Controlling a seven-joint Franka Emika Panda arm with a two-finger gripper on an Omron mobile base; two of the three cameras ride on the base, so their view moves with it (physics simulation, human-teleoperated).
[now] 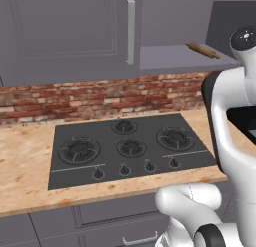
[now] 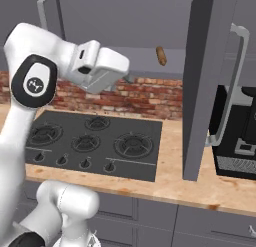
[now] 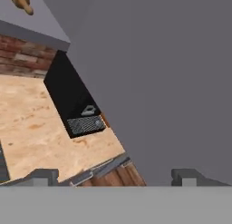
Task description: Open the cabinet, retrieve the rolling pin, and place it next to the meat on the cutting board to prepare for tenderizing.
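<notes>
Tall grey wall cabinet door (image 2: 202,81) w/ long silver bar handle (image 2: 231,86) is standing swung out, edge-on in right base view. Long brown wooden rolling pin (image 1: 203,50) is lying on the cabinet's shelf, angled, one knob end showing at top of hand view (image 3: 20,2).

Two-finger gripper (image 3: 115,175): the two dark tips are sitting far apart w/ nothing between them, so it is released, holding nothing.

Risks, as judged:
- Door is hanging between arm and black coffee machine (image 2: 237,136); a wide swing toward the shelf could clip the door edge or handle.
- Pin is round, so a nudge could roll it off the shelf lip onto the black gas hob (image 1: 125,146).
- Board and meat possibly lie behind the door.

Writing: none legible; a small round emblem on the arm joint (image 2: 34,84) is too blurred to read.
</notes>
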